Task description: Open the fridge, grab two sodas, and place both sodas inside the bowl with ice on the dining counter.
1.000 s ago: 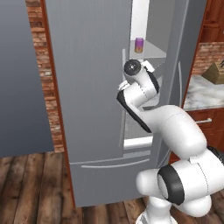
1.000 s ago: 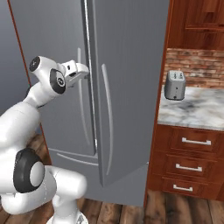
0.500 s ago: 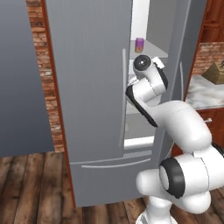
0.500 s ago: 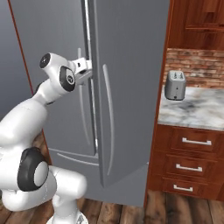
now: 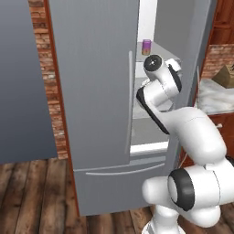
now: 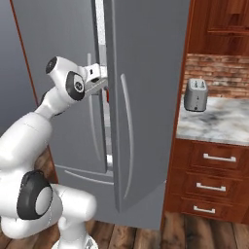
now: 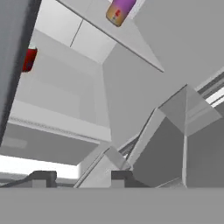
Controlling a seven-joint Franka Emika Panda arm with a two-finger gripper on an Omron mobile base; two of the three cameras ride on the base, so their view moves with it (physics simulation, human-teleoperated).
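Since a second ago your gripper [image 6: 108, 83] has pushed into the fridge [image 5: 96, 91] gap.
You see, left to right, the red soda [image 7: 29, 59], then the purple soda [image 7: 119, 10] on an upper shelf; jaws narrowing, grasp unclear.

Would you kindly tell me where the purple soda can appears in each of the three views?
Left base view: the purple soda can stands on an upper fridge shelf, top centre, above the arm.
Right base view: not visible.
Hand view: it sits at the top edge, on the shelf.
Shared landmark: the grey fridge shelf under it.
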